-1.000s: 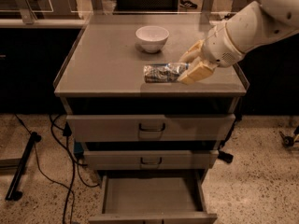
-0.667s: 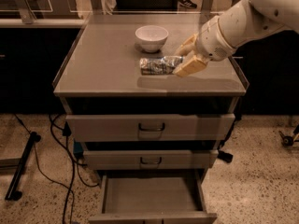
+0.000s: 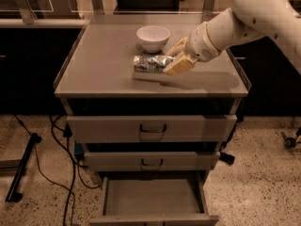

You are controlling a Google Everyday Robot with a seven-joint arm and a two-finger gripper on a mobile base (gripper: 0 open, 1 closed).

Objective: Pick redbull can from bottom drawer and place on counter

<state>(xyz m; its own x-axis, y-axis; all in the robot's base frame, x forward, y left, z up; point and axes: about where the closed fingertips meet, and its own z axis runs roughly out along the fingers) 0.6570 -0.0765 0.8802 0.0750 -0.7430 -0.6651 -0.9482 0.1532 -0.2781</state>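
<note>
Camera view shows the gripper (image 3: pixel 173 59) clamped on the redbull can (image 3: pixel 149 63) beside the white bowl (image 3: pixel 153 36), and sideways it could roll off the counter (image 3: pixel 99 65).

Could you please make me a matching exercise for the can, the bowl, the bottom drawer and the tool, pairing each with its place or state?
1 redbull can
2 white bowl
3 bottom drawer
4 tool

A pulled open
B upright at the back of the counter
C over the counter, gripping one end of the can
D on its side, just in front of the bowl

Pairs: 1-D, 2-B, 3-A, 4-C
</note>
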